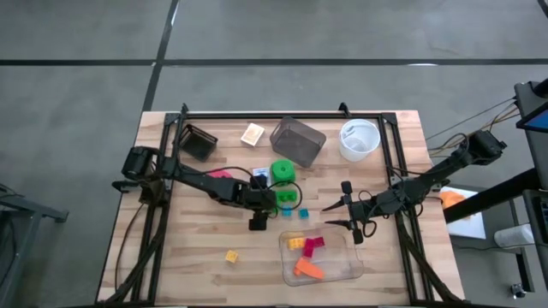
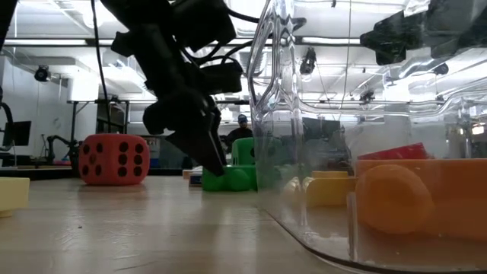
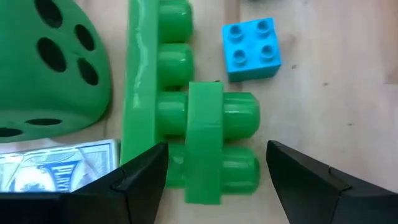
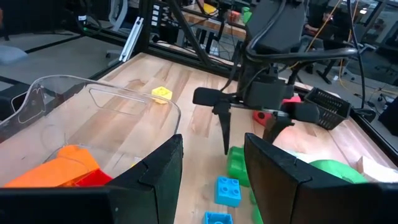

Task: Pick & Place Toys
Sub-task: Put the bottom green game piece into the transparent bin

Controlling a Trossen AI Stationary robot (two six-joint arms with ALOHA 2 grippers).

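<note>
Holding orange (image 1: 309, 270), yellow (image 1: 296, 243) and pink bricks (image 1: 312, 247), the clear plastic tray (image 1: 351, 272) sits near the table's front edge; its walls are glossy and rounded. A white round bowl (image 1: 359, 139) and a dark mesh bin (image 1: 297, 141) stand farther back. The left gripper (image 3: 214, 168) straddles a studded green brick (image 3: 186, 124) with fingers spread, not yet clamped. Beside it lie a teal brick (image 3: 251, 48), a green die (image 3: 46, 68) and a card pack (image 3: 59, 165). The right gripper (image 1: 347, 212) hovers released beside the tray.

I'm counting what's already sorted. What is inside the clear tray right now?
The clear tray holds an orange brick, a pink brick and a yellow brick. Anything lying beneath them cannot be seen.
</note>
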